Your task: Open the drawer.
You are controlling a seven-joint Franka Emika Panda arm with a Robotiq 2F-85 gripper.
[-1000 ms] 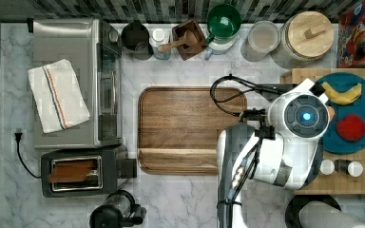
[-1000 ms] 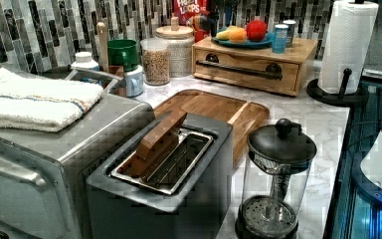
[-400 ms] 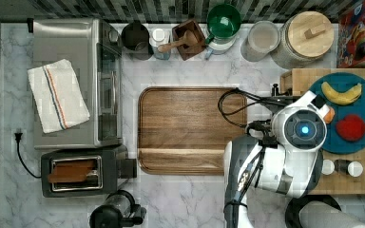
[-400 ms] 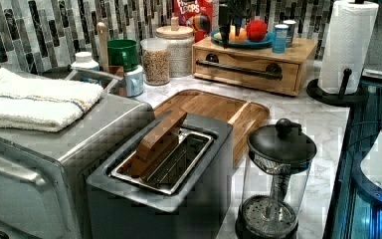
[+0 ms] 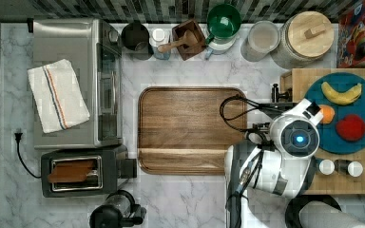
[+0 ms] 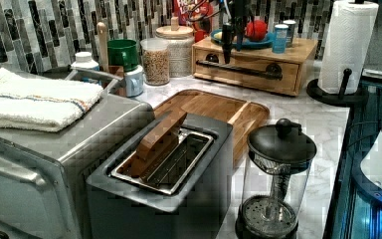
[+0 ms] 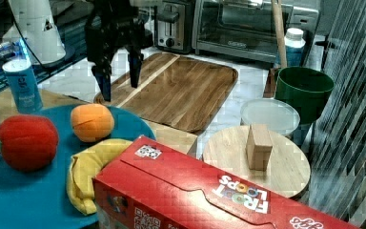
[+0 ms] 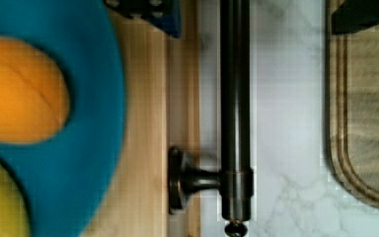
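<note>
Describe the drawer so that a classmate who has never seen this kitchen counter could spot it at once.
Find the paper towel roll in the left view. Beside it, to the left view's left, sits a light wooden box carrying a blue plate of fruit. The drawer is its front panel, the only thing with a long black bar handle.

A kitchen: marble counter (image 5: 185, 71) with toaster (image 5: 78, 170), toaster oven (image 5: 76, 80), tiled backsplash (image 6: 35, 30).

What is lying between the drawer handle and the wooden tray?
Only bare marble counter lies between the drawer's black handle and the wooden tray, as the wrist view shows.
</note>
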